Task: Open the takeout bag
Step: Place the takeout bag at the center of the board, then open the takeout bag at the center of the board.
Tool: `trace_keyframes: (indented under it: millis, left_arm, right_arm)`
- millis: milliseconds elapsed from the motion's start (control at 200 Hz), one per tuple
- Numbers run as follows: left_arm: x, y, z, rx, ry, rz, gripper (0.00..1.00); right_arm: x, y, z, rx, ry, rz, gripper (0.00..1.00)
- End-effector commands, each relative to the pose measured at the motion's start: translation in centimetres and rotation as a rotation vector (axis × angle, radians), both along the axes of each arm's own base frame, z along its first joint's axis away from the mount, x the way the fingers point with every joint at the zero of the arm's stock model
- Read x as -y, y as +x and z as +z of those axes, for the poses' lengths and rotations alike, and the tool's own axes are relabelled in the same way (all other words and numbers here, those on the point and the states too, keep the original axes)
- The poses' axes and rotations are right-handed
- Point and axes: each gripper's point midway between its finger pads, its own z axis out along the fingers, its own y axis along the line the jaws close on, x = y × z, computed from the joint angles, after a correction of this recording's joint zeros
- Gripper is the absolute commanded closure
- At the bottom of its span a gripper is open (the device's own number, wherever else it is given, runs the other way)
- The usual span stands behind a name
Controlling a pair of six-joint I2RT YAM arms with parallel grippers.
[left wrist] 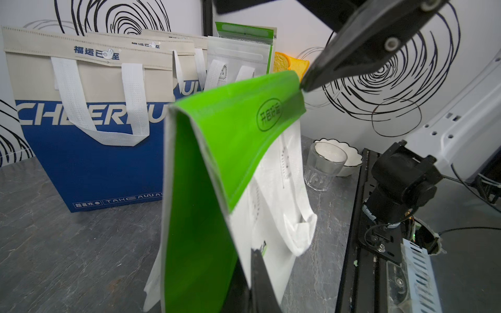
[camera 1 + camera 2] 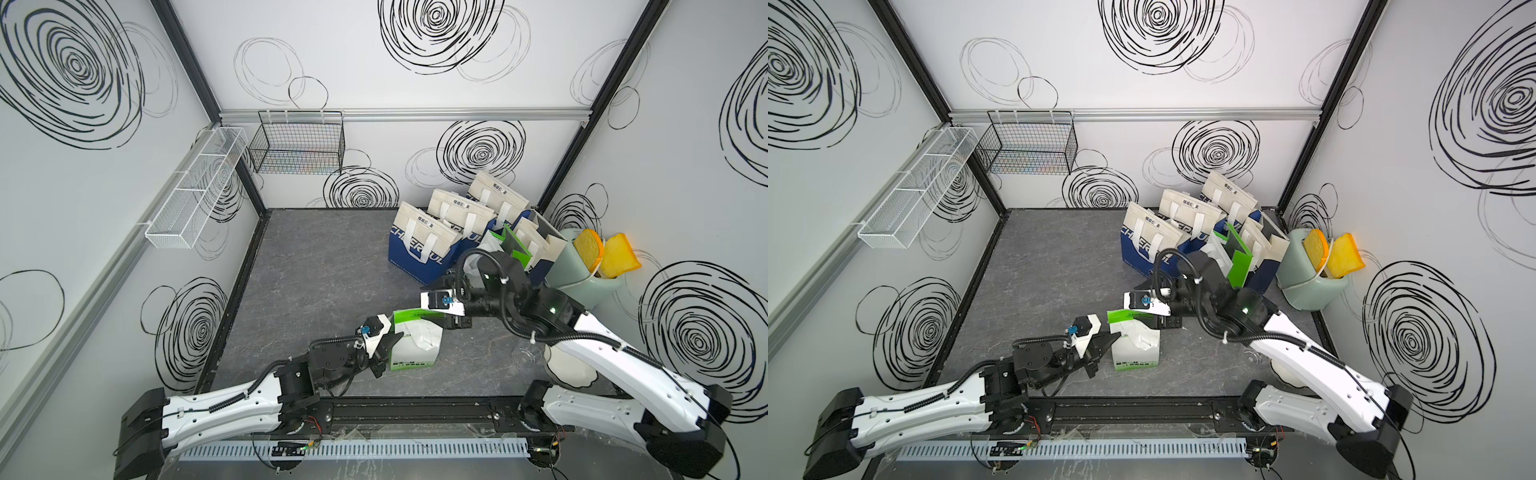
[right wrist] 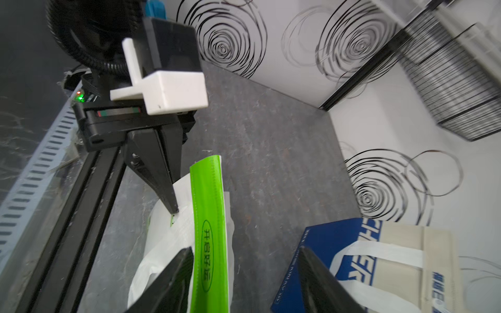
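The takeout bag [image 2: 415, 349] stands upright near the front middle of the grey counter [image 2: 311, 270], white with a green side and a green flap folded over its top. Both top views show it between the two arms but hide how the jaws stand.

The right wrist view settles that. The left gripper [image 3: 173, 207] is pinched together on the white material at the bag's upper edge. The right gripper [image 3: 245, 249] has its fingers [image 3: 168, 284] apart, and the green flap [image 3: 208, 216] runs up between them, closer to one finger, not clamped.

The left wrist view shows the bag's green side panel [image 1: 198, 216] from close by. It also shows the right gripper's tip [image 1: 320, 76] at the free corner of the flap, which carries a stamped oval mark.

That same view shows a clear glass [image 1: 324, 165] just in front of a white scalloped bowl [image 1: 349, 160]. In both top views these sit largely under the right arm [image 2: 602, 345].

Behind the takeout bag, toward the right rear corner, stands a cluster of blue-and-beige bags [image 2: 424, 245] with another green-and-white bag [image 2: 513, 245] among them. Beside them is a pale green bucket [image 2: 582, 266] holding two sponges.

A black wire basket [image 2: 297, 143] hangs on the back wall and a white mesh rack [image 2: 195, 191] on the left wall, both well apart from the bag.
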Motion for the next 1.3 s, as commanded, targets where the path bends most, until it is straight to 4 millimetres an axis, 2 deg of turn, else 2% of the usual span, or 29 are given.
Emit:
trace_keyframes:
  millis: [0,70,150,220,440,650,1030,1296]
  left_arm:
    - [-0.6,0.4,1.7,-0.016,-0.106,0.037,1.0]
    - [-1.7,1.4,1.7,-0.041,-0.138,0.119,1.0]
    - [-3.1,2.7,1.5,-0.084,-0.185,0.236,1.0]
    - [-3.2,2.9,1.6,-0.088,-0.209,0.249,1.0]
    - [-2.1,3.1,1.7,-0.104,-0.16,0.237,1.0]
    - [-0.9,2.4,1.9,-0.078,-0.139,0.159,1.0]
    - [0.0,2.0,2.1,-0.104,-0.152,0.113,1.0]
    - [0.4,1.4,2.1,-0.101,-0.162,0.069,1.0]
  right_arm:
    - [0.0,1.0,4.7,0.209,0.225,-0.072,0.35]
    - [0.5,0.5,5.6,0.263,0.298,-0.075,0.35]
    - [0.5,-0.1,5.0,0.287,0.317,-0.058,0.35]
    - [0.0,-0.6,4.3,0.298,0.29,-0.037,0.35]
    - [-0.2,-1.7,2.8,0.374,0.24,-0.022,0.36]
    - [-0.5,-2.5,1.1,0.447,0.205,-0.006,0.43]
    - [-1.2,-2.7,-1.3,0.505,0.153,0.01,0.51]
    - [-2.5,-2.3,-1.7,0.509,0.146,0.02,0.5]
